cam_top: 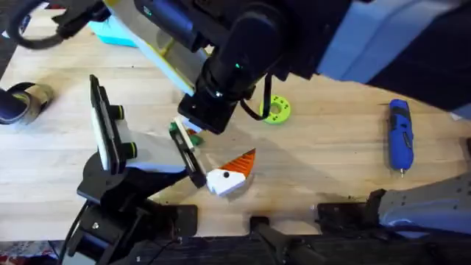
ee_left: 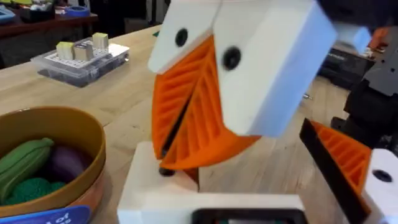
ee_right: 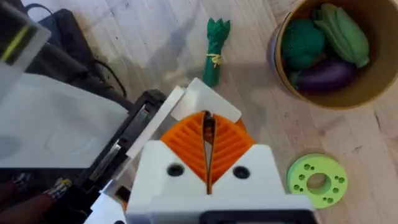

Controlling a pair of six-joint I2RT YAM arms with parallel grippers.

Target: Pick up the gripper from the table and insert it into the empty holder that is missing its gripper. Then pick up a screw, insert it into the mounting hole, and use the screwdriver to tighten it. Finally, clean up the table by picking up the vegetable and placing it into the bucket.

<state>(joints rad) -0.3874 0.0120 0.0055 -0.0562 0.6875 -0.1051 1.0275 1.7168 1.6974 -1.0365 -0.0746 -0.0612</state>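
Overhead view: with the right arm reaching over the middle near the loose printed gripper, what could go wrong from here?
1. The printed gripper is at the left arm's holder in the tight space between both arms, so working on it might make the arms collide.
2. The green vegetable lies on the table close to the right gripper; a sideways move could knock it away.

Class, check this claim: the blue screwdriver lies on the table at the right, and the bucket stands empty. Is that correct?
Not quite. The bucket is not empty: the right wrist view shows toy vegetables in it. The screwdriver does lie at the right.
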